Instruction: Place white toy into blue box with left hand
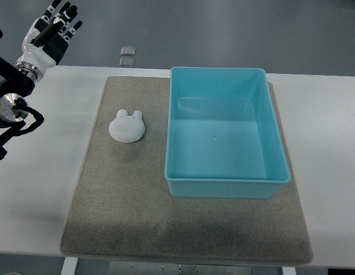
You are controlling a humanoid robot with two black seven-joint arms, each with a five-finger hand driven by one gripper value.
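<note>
A white toy (127,126) shaped like a round animal head with two small ears lies on the grey mat (125,206), left of the blue box (226,186). The blue box is an open rectangular tub with nothing inside, standing on the mat's right half. My left hand (54,28) is raised at the top left corner, beyond the table's far edge, well away from the toy. Its black-tipped fingers are spread and hold nothing. The right arm does not show.
The mat lies on a white table (39,189). Two small square plates (128,55) sit on the grey floor behind the table's far edge. My left arm's black joints (8,106) hang over the table's left side.
</note>
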